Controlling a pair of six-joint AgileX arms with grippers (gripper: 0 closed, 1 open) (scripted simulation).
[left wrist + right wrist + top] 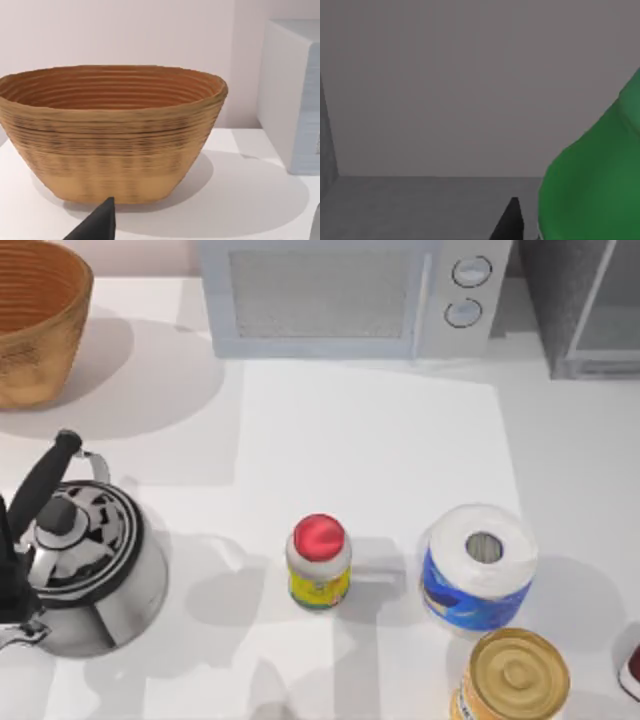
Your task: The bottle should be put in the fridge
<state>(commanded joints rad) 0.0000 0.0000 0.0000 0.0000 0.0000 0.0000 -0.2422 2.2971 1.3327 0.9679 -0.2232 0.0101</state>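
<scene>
In the right wrist view the bright green bottle (592, 175) looms very close, right beside one black fingertip (510, 222) of my right gripper. The fingertip sits well inward, with a small gap between it and the bottle's side. Around them are the fridge's (420, 205) plain grey floor and back wall. Seen from above, the dark grey fridge (575, 300) stands at the table's back right corner. My left gripper (207, 232) is open at the table's left side, facing a woven basket.
A pale microwave (350, 295) stands at the back, left of the fridge. A woven basket (35, 320) is back left and a steel kettle (85, 560) front left. A red-capped jar (319, 562), a paper roll (478, 565) and a tin can (512, 675) stand near the front.
</scene>
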